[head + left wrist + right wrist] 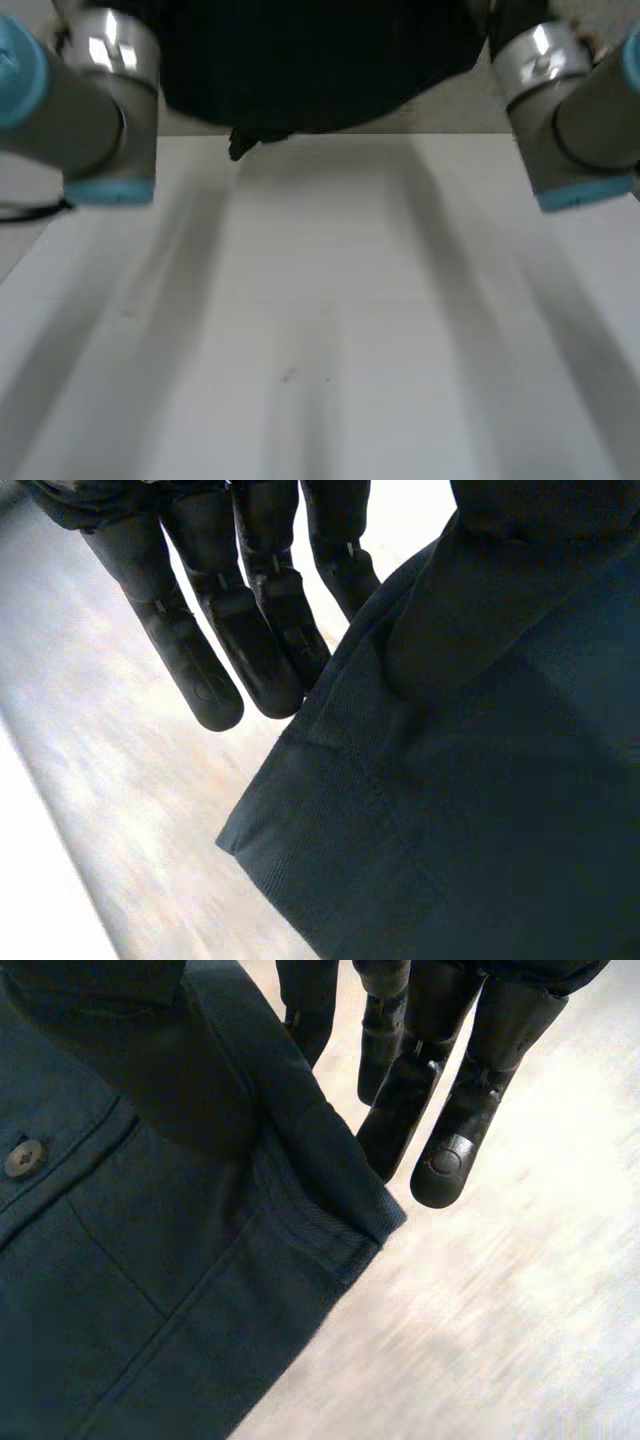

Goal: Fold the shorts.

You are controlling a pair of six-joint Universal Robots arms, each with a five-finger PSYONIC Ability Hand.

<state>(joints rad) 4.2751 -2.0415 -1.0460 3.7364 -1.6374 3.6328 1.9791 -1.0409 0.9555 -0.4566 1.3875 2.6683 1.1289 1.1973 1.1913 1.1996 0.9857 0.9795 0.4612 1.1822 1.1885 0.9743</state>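
The dark shorts (310, 60) hang bunched at the table's far edge, between my two arms, with a small tip (240, 145) dangling lowest. In the left wrist view my left hand (250, 630) has straight fingers, and its thumb (470, 610) presses a hem corner of the shorts (480, 810) against them. In the right wrist view my right hand (430, 1090) pinches the waistband corner of the shorts (150, 1260) the same way, under its thumb (130, 1060). A button (22, 1157) shows near the waistband.
The white table (320, 320) stretches bare below the shorts. My left arm (90, 110) and my right arm (570, 110) stand at either side of the far edge.
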